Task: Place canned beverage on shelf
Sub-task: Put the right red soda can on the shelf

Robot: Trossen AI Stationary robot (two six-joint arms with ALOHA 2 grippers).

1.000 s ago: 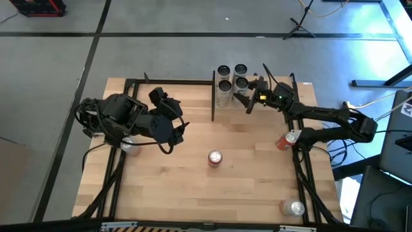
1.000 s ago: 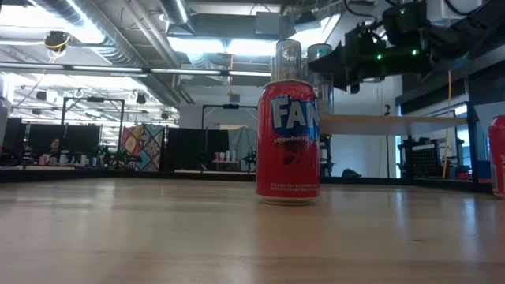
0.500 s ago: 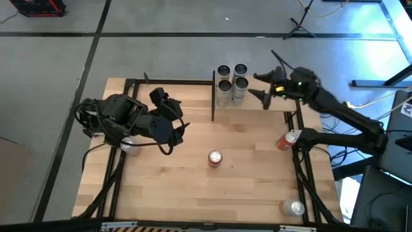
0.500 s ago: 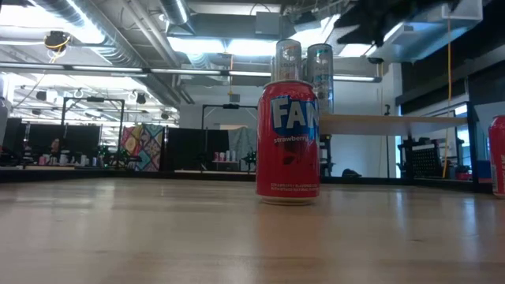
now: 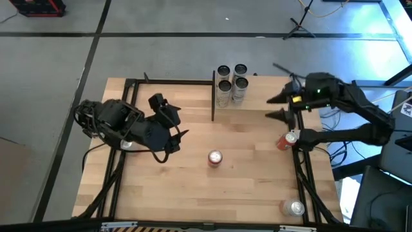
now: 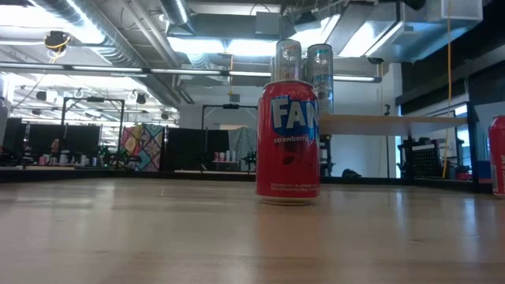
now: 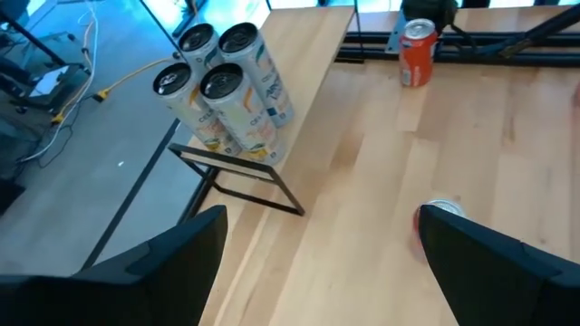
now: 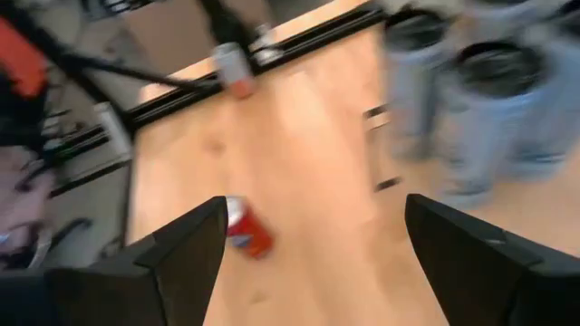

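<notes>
Several pale cans (image 5: 231, 82) stand in a cluster at the far left corner of the raised light-wood shelf (image 5: 257, 106). They also show in the left wrist view (image 7: 223, 93) and in the low view (image 6: 304, 59). A red Fanta can (image 5: 214, 157) stands upright at the table's middle and fills the low view's centre (image 6: 288, 142). My right gripper (image 5: 268, 107) hangs open and empty above the shelf's right part. My left gripper (image 5: 174, 143) is open and empty at the table's left, its fingers pointing toward the red can (image 7: 439, 215).
An orange-red can (image 5: 288, 140) stands by the table's right edge. A silver-topped can (image 5: 293, 207) is at the near right corner, and another can (image 5: 128, 144) sits under my left arm. A black frame (image 5: 213, 96) borders the shelf. Bare tabletop lies around the red can.
My right gripper has drawn back from the cans on the shelf toward the table's right edge and risen, staying open and empty. It has left the low view. My left arm has shifted a little toward the near edge. The cans have not moved.
</notes>
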